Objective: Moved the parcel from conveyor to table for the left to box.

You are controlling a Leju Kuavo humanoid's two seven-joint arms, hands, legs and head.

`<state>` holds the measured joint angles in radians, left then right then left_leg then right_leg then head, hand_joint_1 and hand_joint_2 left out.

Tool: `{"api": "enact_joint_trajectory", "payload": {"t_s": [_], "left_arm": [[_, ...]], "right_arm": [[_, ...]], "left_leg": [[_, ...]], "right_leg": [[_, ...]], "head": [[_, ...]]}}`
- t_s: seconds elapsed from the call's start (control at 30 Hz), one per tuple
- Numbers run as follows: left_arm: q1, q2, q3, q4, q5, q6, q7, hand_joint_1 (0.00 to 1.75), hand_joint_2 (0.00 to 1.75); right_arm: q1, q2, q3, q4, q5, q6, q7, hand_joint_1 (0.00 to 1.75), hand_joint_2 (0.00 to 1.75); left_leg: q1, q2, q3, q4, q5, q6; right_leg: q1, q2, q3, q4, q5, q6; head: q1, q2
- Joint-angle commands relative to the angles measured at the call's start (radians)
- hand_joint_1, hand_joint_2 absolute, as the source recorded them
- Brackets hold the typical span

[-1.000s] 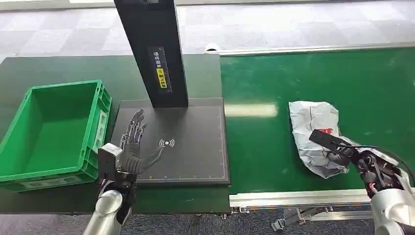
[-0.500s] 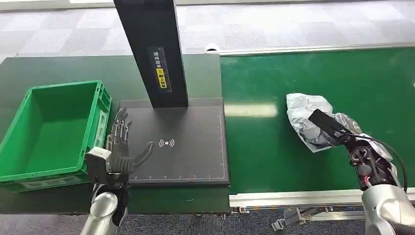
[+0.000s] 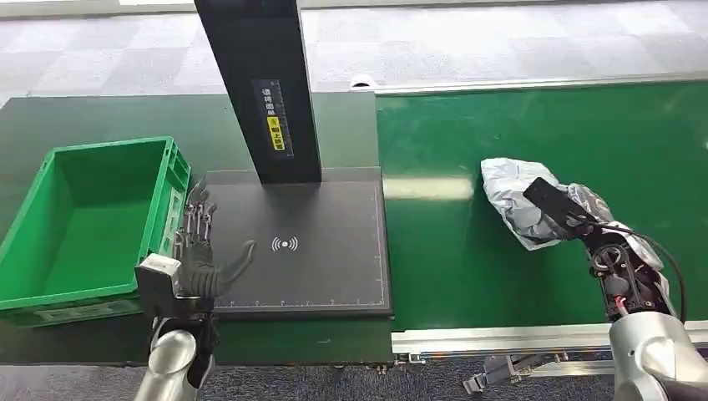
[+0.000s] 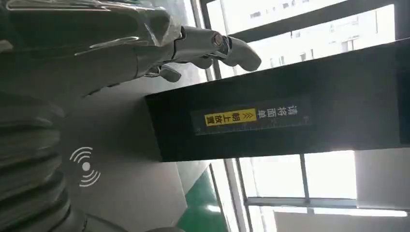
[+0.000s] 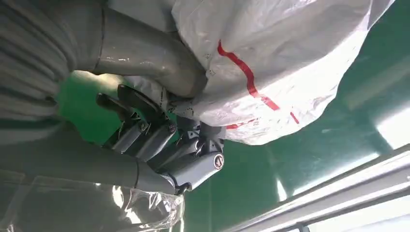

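Note:
A crumpled grey-white plastic parcel (image 3: 518,199) with red markings (image 5: 270,58) hangs above the green conveyor belt (image 3: 543,134), gripped by my right hand (image 3: 576,221) with thumb and fingers (image 5: 164,145) closed around its lower side. My left hand (image 3: 200,246) hovers with fingers spread over the left edge of the black scanner pad (image 3: 309,242), holding nothing. In the left wrist view its fingers (image 4: 212,46) stretch toward the black scanner column (image 4: 270,121).
A green crate (image 3: 83,221) stands empty left of the pad on the dark table (image 3: 100,117). The black column (image 3: 263,83) rises at the pad's far edge. A metal rail (image 3: 501,338) borders the conveyor's near side.
My right hand has lifted the parcel off the belt and carried it slightly left and away. My left hand has drifted left toward the crate.

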<state>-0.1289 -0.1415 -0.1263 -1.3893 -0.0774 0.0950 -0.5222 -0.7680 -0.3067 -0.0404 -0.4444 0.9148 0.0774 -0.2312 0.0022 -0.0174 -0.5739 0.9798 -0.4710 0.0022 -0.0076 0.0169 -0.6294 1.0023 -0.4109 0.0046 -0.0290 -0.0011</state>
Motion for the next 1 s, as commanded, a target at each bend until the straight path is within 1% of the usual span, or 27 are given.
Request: {"api": "enact_joint_trajectory", "payload": {"t_s": [0.03, 0.07, 0.13, 0.2, 0.23, 0.27, 0.33, 0.37, 0.43, 0.47, 0.5, 0.53, 0.57, 0.6, 0.63, 0.7, 0.73, 0.77, 0.83, 0.93, 0.97, 1.0], "left_arm": [[0.002, -0.006, 0.029, 0.006, 0.002, 0.036, -0.023, 0.00, 1.75], [0.009, -0.010, 0.032, -0.005, 0.007, 0.047, -0.038, 0.00, 1.75], [0.025, -0.020, 0.034, -0.051, 0.021, 0.082, -0.079, 0.00, 1.75], [0.023, -0.022, 0.025, -0.066, 0.030, 0.105, -0.098, 0.00, 1.75], [0.016, -0.024, 0.020, -0.063, 0.041, 0.117, -0.112, 0.00, 1.75], [0.009, -0.027, 0.019, -0.060, 0.049, 0.137, -0.131, 0.00, 1.75], [-0.007, -0.025, 0.009, -0.051, 0.065, 0.161, -0.146, 0.00, 1.75], [-0.015, -0.024, 0.004, -0.047, 0.092, 0.192, -0.166, 0.00, 1.75], [-0.021, -0.019, -0.007, -0.045, 0.110, 0.207, -0.175, 0.00, 1.75], [-0.035, -0.017, -0.018, -0.035, 0.119, 0.202, -0.176, 0.00, 1.75], [-0.043, -0.016, -0.022, -0.029, 0.118, 0.203, -0.175, 0.00, 1.75], [-0.043, -0.016, -0.022, -0.029, 0.118, 0.203, -0.175, 0.00, 1.75], [-0.048, -0.014, -0.027, -0.020, 0.118, 0.203, -0.175, 0.00, 1.75], [-0.049, -0.012, -0.030, -0.015, 0.123, 0.201, -0.176, 0.00, 1.75], [-0.048, -0.012, -0.031, -0.012, 0.126, 0.199, -0.176, 0.00, 1.75], [-0.049, -0.010, -0.035, -0.006, 0.133, 0.188, -0.176, 0.00, 1.75], [-0.050, -0.011, -0.036, -0.003, 0.133, 0.186, -0.176, 0.00, 1.75], [-0.055, -0.011, -0.040, 0.005, 0.134, 0.184, -0.176, 0.00, 1.75], [-0.055, -0.011, -0.040, 0.005, 0.134, 0.184, -0.176, 0.00, 1.75], [-0.055, -0.011, -0.040, 0.005, 0.134, 0.184, -0.176, 0.00, 1.75], [-0.055, -0.011, -0.040, 0.005, 0.134, 0.184, -0.176, 0.00, 1.75], [-0.055, -0.011, -0.040, 0.005, 0.134, 0.184, -0.176, 0.00, 1.75]], "right_arm": [[-0.022, 0.030, -0.037, -0.018, -0.038, -0.058, -0.042, 1.75, 1.75], [-0.019, 0.040, -0.047, -0.035, -0.059, -0.091, -0.074, 1.75, 1.75], [0.017, 0.079, -0.091, -0.150, -0.168, -0.203, -0.172, 1.75, 1.75], [0.086, 0.107, -0.107, -0.307, -0.264, -0.238, -0.233, 1.75, 1.75], [0.129, 0.118, -0.109, -0.398, -0.313, -0.267, -0.269, 1.75, 1.75], [0.160, 0.128, -0.112, -0.463, -0.344, -0.310, -0.306, 1.75, 1.75], [0.220, 0.149, -0.106, -0.581, -0.380, -0.369, -0.343, 1.75, 1.75], [0.266, 0.170, -0.096, -0.681, -0.398, -0.472, -0.400, 1.75, 1.75], [0.316, 0.183, -0.052, -0.773, -0.374, -0.554, -0.412, 1.75, 1.75], [0.374, 0.167, 0.082, -0.887, -0.161, -0.776, -0.467, 1.75, 1.75], [0.392, 0.202, 0.097, -0.905, -0.089, -0.776, -0.466, 1.75, 1.75], [0.392, 0.202, 0.097, -0.905, -0.089, -0.776, -0.466, 1.75, 1.75], [0.397, 0.230, 0.117, -0.907, -0.005, -0.776, -0.448, 1.75, 1.75], [0.385, 0.231, 0.134, -0.891, 0.040, -0.776, -0.447, 1.75, 1.75], [0.370, 0.234, 0.140, -0.872, 0.065, -0.776, -0.446, 1.75, 1.75], [0.342, 0.230, 0.175, -0.822, 0.068, -0.776, -0.448, 1.75, 1.75], [0.338, 0.229, 0.185, -0.811, 0.071, -0.776, -0.448, 1.75, 1.75], [0.335, 0.224, 0.207, -0.798, 0.079, -0.776, -0.449, 1.75, 1.75], [0.335, 0.224, 0.207, -0.798, 0.079, -0.776, -0.449, 1.75, 1.75], [0.335, 0.224, 0.207, -0.798, 0.079, -0.776, -0.449, 1.75, 1.75], [0.335, 0.224, 0.207, -0.798, 0.079, -0.776, -0.449, 1.75, 1.75], [0.335, 0.224, 0.207, -0.798, 0.079, -0.776, -0.449, 1.75, 1.75]], "left_leg": [[0.000, 0.002, 0.002, -0.001, -0.001, -0.001], [0.000, 0.002, 0.001, -0.001, 0.000, 0.000], [0.000, 0.003, 0.001, 0.000, -0.001, 0.000], [0.000, 0.006, 0.003, -0.001, -0.002, -0.001], [0.000, 0.004, 0.001, -0.001, -0.001, -0.001], [0.000, 0.005, 0.004, -0.002, -0.002, -0.001], [0.000, 0.002, 0.002, -0.001, -0.001, -0.001], [0.000, 0.000, 0.001, -0.001, 0.000, -0.001], [0.001, 0.001, 0.002, -0.001, -0.001, -0.001], [0.000, 0.001, 0.001, -0.001, -0.001, -0.001], [0.001, 0.001, 0.003, -0.001, -0.001, -0.001], [0.000, 0.001, 0.001, -0.001, -0.001, -0.001], [0.001, 0.001, 0.001, -0.001, -0.001, -0.001], [0.001, 0.003, 0.003, -0.002, -0.002, -0.002], [0.001, 0.003, 0.002, -0.002, -0.001, -0.001], [0.001, 0.008, 0.005, -0.002, -0.002, -0.002], [0.000, 0.005, 0.003, -0.002, -0.002, -0.002], [0.000, 0.005, 0.005, -0.002, -0.001, -0.002], [0.000, 0.003, 0.004, -0.002, -0.001, -0.001], [0.001, 0.005, 0.007, -0.003, -0.001, -0.001], [0.000, 0.002, 0.004, -0.001, 0.000, -0.001], [0.001, 0.003, 0.006, -0.002, -0.001, -0.001]], "right_leg": [[0.000, 0.001, 0.001, -0.001, 0.000, 0.000], [0.000, 0.001, 0.001, 0.000, 0.000, 0.000], [0.000, 0.002, 0.001, 0.000, 0.000, 0.000], [0.000, 0.004, 0.001, -0.001, 0.000, 0.000], [0.000, 0.002, 0.000, -0.001, 0.000, 0.000], [0.001, 0.003, 0.003, -0.002, -0.001, 0.000], [0.001, 0.000, 0.002, -0.001, -0.001, 0.000], [0.001, 0.000, 0.001, -0.001, -0.001, 0.000], [0.001, 0.000, 0.002, -0.001, -0.002, 0.000], [0.001, 0.000, 0.001, 0.000, -0.001, 0.000], [0.001, -0.001, 0.002, -0.001, -0.002, 0.000], [0.001, 0.000, 0.001, 0.000, -0.002, 0.000], [0.001, 0.000, 0.001, 0.000, -0.001, 0.000], [0.001, 0.001, 0.003, -0.001, -0.002, 0.000], [0.001, 0.002, 0.001, -0.001, -0.001, 0.000], [0.001, 0.005, 0.002, -0.001, -0.001, 0.000], [0.000, 0.004, 0.001, 0.000, -0.001, 0.000], [0.001, 0.003, 0.003, -0.001, -0.001, 0.000], [0.001, 0.002, 0.003, -0.001, -0.001, 0.000], [0.001, 0.003, 0.005, -0.002, -0.002, 0.000], [0.000, 0.002, 0.002, 0.000, -0.001, 0.000], [0.001, 0.001, 0.004, -0.001, -0.002, 0.000]], "head": [[0.000, 0.000], [0.000, 0.000], [0.000, 0.000], [0.001, 0.000], [0.000, 0.000], [0.000, 0.000], [0.000, 0.000], [0.000, 0.000], [0.000, 0.000], [0.000, 0.000], [0.000, 0.000], [0.000, 0.000], [0.000, 0.000], [0.001, 0.000], [0.000, 0.000], [0.000, 0.000], [0.000, 0.000], [0.000, 0.000], [0.000, 0.000], [0.000, 0.000], [0.000, 0.000], [0.001, 0.000]]}}
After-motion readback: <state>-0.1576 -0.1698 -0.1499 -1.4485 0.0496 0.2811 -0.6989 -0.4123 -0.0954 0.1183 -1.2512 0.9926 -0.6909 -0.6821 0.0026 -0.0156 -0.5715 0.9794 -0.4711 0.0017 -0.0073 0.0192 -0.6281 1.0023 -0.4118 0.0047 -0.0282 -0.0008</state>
